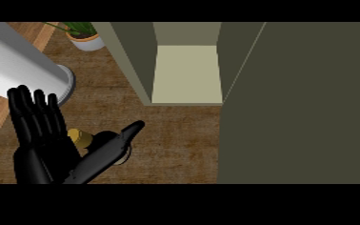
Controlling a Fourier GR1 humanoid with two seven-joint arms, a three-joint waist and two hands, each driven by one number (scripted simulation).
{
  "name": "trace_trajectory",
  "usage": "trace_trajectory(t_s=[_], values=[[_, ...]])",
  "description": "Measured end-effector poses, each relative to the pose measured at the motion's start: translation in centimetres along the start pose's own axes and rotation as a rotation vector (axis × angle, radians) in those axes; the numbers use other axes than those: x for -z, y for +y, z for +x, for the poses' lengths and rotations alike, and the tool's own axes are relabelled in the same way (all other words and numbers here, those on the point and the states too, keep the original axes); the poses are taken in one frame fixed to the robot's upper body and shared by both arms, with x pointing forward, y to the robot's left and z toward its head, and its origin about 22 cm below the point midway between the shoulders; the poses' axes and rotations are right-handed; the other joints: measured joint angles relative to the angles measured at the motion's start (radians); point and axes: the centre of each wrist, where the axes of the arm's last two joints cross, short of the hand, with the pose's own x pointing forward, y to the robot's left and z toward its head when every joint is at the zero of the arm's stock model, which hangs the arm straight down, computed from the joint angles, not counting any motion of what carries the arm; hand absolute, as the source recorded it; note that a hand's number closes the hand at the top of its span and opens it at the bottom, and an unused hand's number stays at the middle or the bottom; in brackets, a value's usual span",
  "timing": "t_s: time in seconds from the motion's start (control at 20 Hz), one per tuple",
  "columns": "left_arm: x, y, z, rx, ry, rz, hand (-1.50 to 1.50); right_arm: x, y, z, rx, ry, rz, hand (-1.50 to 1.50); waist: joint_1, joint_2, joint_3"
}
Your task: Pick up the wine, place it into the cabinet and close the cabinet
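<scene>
The wine bottle (80, 138) stands on the wooden counter at the lower left. Only its yellowish top and a bit of its dark body show, between the fingers and thumb of my left hand (42, 145). That hand is at the lower left edge with straight fingers pointing up and the thumb stretched to the right in front of the bottle. I cannot tell if it touches the bottle. The olive cabinet (131, 57) is open at the top centre, with a pale, bare shelf (186, 71) inside. Its door (292, 105) fills the right side. My right hand is out of sight.
A thick grey cylinder (28, 69) slants across the upper left corner, just above my fingertips. A potted plant (84, 39) stands behind it, left of the cabinet. Brown counter top (179, 138) lies between the bottle and the cabinet's front.
</scene>
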Motion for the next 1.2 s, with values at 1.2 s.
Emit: trace_trajectory(t_s=[1.2], values=[[-2.1, 8.7, -7.0, 0.070, 0.113, 0.079, -1.50, -0.4, 0.8, 0.3, 0.003, 0.005, -0.007, -1.50, 0.003, 0.000, -0.001]])
